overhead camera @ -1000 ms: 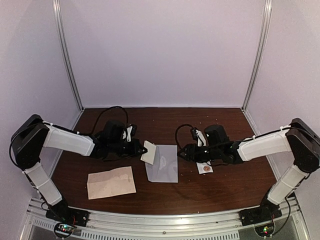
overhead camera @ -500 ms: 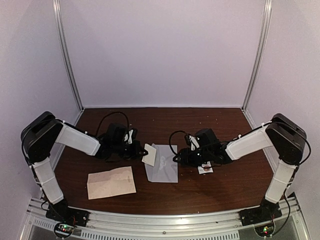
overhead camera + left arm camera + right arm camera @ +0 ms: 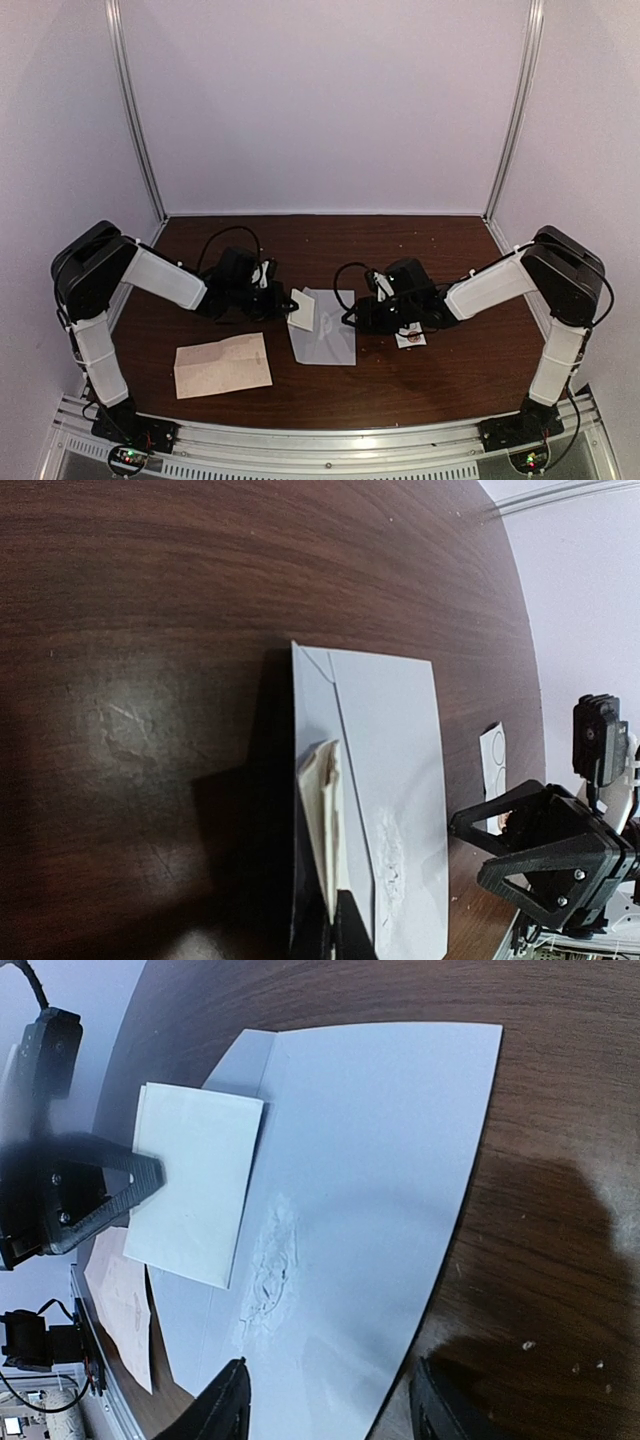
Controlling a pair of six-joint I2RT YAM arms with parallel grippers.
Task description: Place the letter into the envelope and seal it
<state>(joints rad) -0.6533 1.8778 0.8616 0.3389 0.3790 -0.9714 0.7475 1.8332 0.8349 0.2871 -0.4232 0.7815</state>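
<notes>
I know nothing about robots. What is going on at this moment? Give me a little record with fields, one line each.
left end effector: shut on the letter
letter: folded, cream, held over the envelope's left end, not yet inside
envelope: pale, lying flat on the table
right end effector: open, fingers straddling the envelope's edge
tan paper: flat on the table, near left, untouched
sticker strip: on the table beneath the right arm

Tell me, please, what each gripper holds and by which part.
The left gripper pinches the folded letter by one edge; the right gripper is open and empty.
</notes>
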